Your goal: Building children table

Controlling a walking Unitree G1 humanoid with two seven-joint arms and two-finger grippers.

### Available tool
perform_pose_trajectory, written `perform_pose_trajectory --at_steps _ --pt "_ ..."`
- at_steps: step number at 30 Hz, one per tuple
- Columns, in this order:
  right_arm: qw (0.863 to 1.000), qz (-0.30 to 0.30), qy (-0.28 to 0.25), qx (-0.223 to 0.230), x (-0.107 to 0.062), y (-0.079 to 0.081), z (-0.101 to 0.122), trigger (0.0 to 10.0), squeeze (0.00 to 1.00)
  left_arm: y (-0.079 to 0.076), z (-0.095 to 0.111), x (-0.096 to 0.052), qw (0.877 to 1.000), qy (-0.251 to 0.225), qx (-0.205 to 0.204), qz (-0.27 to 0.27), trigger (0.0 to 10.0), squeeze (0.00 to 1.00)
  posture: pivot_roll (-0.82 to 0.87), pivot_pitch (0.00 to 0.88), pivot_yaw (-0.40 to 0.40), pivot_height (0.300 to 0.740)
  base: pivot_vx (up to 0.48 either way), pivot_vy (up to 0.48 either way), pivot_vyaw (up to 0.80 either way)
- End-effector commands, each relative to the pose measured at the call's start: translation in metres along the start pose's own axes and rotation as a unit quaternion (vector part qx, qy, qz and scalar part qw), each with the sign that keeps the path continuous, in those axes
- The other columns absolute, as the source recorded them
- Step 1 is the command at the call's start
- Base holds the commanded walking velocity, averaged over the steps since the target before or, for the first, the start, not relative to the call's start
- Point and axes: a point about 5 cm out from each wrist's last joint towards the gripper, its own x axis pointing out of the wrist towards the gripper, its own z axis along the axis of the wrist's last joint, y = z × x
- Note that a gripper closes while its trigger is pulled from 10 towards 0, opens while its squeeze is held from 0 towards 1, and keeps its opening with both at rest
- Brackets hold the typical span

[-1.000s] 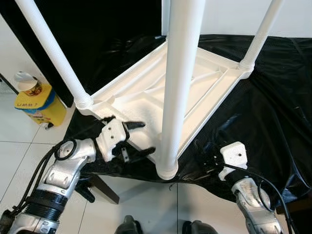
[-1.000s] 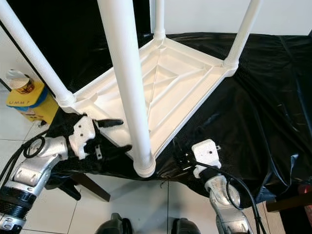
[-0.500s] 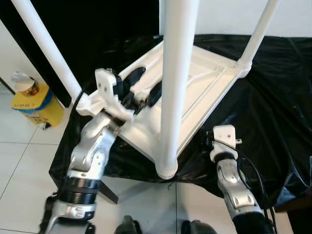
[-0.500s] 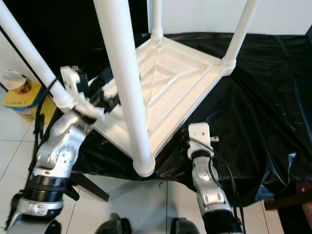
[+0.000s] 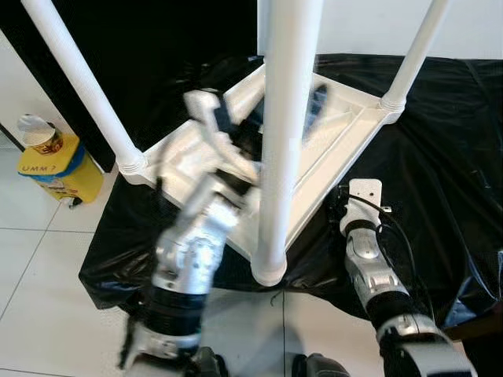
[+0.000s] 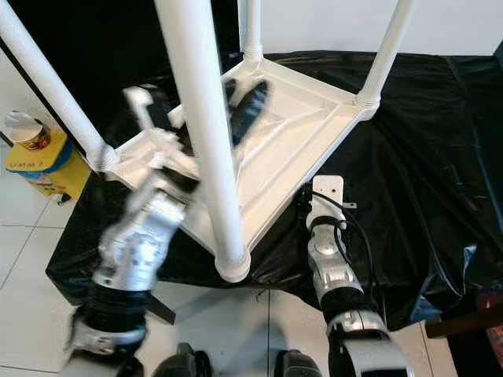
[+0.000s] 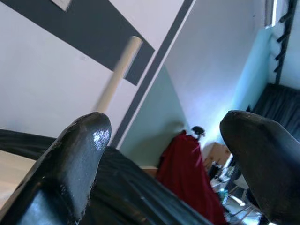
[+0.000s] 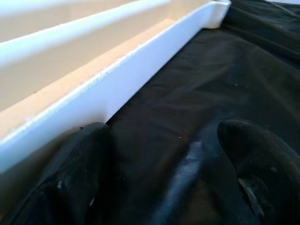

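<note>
- Head views: white children's table (image 5: 330,137) lies upside down on black sheet (image 5: 448,157), legs up. Left gripper (image 6: 244,106), blurred, is raised over its underside beside the nearest leg (image 5: 283,141); right gripper (image 5: 339,210) sits low by the table's edge.
- Left wrist view: fingers (image 7: 77,164) spread apart, holding nothing.
- Right wrist view: fingers (image 8: 253,159) spread apart on the sheet, beside the table's rim (image 8: 117,89).

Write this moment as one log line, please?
left gripper: open, raised over upturned table | right gripper: open, beside table edge on black sheet
</note>
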Motion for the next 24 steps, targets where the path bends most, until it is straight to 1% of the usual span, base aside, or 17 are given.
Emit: perform_pose_trajectory --at_steps 1,2,5,7,8,10,11,12,14,16,17,18,19,20,21,23,24 --pt "0.999 0.03 -0.012 0.015 0.003 0.013 0.007 10.0 0.0 -0.012 -0.011 0.009 1.0 0.015 -0.015 -0.019 10.0 0.0 0.13 0.103 0.007 0.74 0.0 0.0 0.0" --pt "0.999 0.03 -0.012 0.015 0.003 0.013 0.007 10.0 0.0 -0.012 -0.011 0.009 1.0 0.015 -0.015 -0.019 10.0 0.0 0.13 0.103 0.007 0.74 0.0 0.0 0.0" --pt "0.997 0.064 -0.021 0.024 0.006 0.02 0.01 10.0 0.0 -0.017 -0.021 0.016 0.999 0.027 -0.012 -0.021 10.0 0.0 0.14 0.105 0.012 0.74 0.0 0.0 0.0" --pt "0.989 0.134 -0.027 0.047 0.006 0.032 0.013 10.0 0.0 -0.024 -0.027 0.023 0.999 0.032 -0.026 -0.025 10.0 0.0 0.14 0.106 0.033 0.74 0.0 0.0 0.0" --pt "0.989 0.134 -0.027 0.047 0.006 0.032 0.013 10.0 0.0 -0.024 -0.027 0.023 0.999 0.032 -0.026 -0.025 10.0 0.0 0.14 0.106 0.033 0.74 0.0 0.0 0.0" --pt "0.98 0.184 -0.029 0.062 0.005 0.041 0.014 10.0 0.0 -0.031 -0.032 0.027 0.998 0.037 -0.037 -0.033 10.0 0.0 0.13 0.106 0.043 0.74 0.0 0.0 0.0" --pt "0.98 0.184 -0.029 0.062 0.005 0.041 0.014 10.0 0.0 -0.031 -0.032 0.027 0.998 0.037 -0.037 -0.033 10.0 0.0 0.13 0.106 0.043 0.74 0.0 0.0 0.0" --pt "0.976 0.206 -0.031 0.061 0.006 0.045 0.015 10.0 0.0 -0.037 -0.036 0.028 0.997 0.044 -0.045 -0.04 10.0 0.0 0.13 0.107 0.049 0.74 0.0 0.0 0.0" --pt "0.976 0.208 -0.032 0.059 0.006 0.045 0.015 10.0 0.0 -0.038 -0.037 0.029 0.997 0.046 -0.047 -0.042 10.0 0.0 0.13 0.107 0.049 0.74 0.0 0.0 0.0" --pt "0.98 0.193 -0.029 0.038 0.009 0.041 0.014 10.0 0.0 -0.04 -0.04 0.029 0.997 0.052 -0.042 -0.048 10.0 0.0 0.12 0.106 0.055 0.74 0.0 0.0 0.0" --pt "0.98 0.193 -0.029 0.038 0.009 0.041 0.014 10.0 0.0 -0.04 -0.04 0.029 0.997 0.052 -0.042 -0.048 10.0 0.0 0.12 0.106 0.055 0.74 0.0 0.0 0.0" --pt "0.989 0.149 -0.018 0.018 0.013 0.03 0.011 10.0 0.0 -0.039 -0.041 0.029 0.997 0.054 -0.04 -0.045 10.0 0.0 0.13 0.105 0.055 0.74 0.0 0.0 0.0" --pt "0.997 0.076 -0.004 -0.004 0.017 0.011 0.006 10.0 0.0 -0.035 -0.04 0.027 0.997 0.055 -0.031 -0.037 10.0 0.0 0.12 0.106 0.056 0.74 0.0 0.0 0.0" --pt "0.999 0.051 0.001 -0.007 0.018 0.004 0.004 10.0 0.0 -0.033 -0.039 0.026 0.998 0.055 -0.025 -0.034 10.0 0.0 0.12 0.106 0.056 0.74 0.0 0.0 0.0" --pt "0.999 0.051 0.001 -0.007 0.018 0.004 0.004 10.0 0.0 -0.033 -0.039 0.026 0.998 0.055 -0.025 -0.034 10.0 0.0 0.12 0.106 0.056 0.74 0.0 0.0 0.0" --pt "1.0 -0.01 -0.001 0.015 0.019 -0.016 0.002 10.0 0.0 -0.02 -0.035 0.02 0.998 0.057 -0.005 -0.014 10.0 0.0 0.12 0.108 0.054 0.74 0.0 0.0 0.0" --pt "1.0 -0.01 -0.001 0.015 0.019 -0.016 0.002 10.0 0.0 -0.02 -0.035 0.02 0.998 0.057 -0.005 -0.014 10.0 0.0 0.12 0.108 0.054 0.74 0.0 0.0 0.0"
